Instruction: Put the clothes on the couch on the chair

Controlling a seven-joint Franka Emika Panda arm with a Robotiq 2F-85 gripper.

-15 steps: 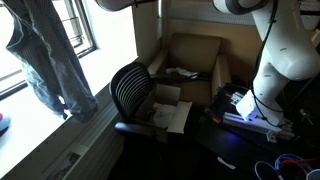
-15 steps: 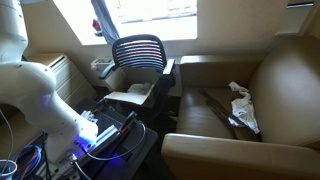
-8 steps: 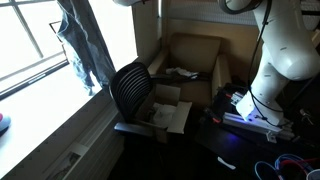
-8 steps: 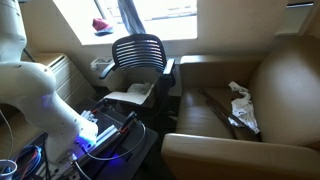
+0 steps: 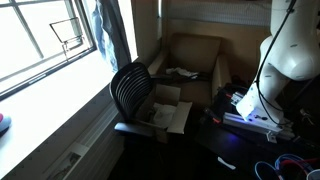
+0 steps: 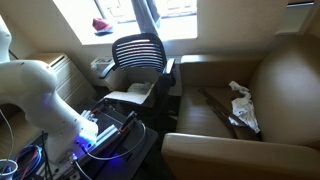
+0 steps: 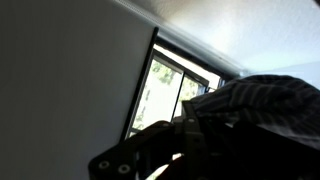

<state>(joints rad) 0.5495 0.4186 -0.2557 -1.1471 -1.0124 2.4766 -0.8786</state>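
1. In the wrist view the pincer [image 7: 192, 130] is a dark silhouette against a bright window [image 7: 172, 88]. Its jaws are closed tight, and a bunch of dark, finely striped cloth sits right against them.
2. That cloth is the hanging garment [image 5: 108, 35]. In both exterior views it dangles from above the frame as a long, limp, blue-grey drape with deep folds, in front of the window glass. The pincer itself is out of sight above the top edge there.
3. The garment [image 6: 147, 12] hangs behind the chair [image 6: 138, 52], its lower end reaching down to the top of the chair's back.
4. The chair [image 5: 133, 90] is black, with a curved back ribbed in horizontal lines. An open cardboard box with white cloth inside sits on its seat.
5. The white robot arm [image 5: 293, 55] rises beside the chair.
6. Beyond it stands the couch [image 5: 196, 50], boxy and brown-tan, with a high back and thick arms.
7. On the couch seat lies a crumpled pale garment [image 6: 240, 103], and a dark piece [image 6: 218, 108] is stretched out just beside it.
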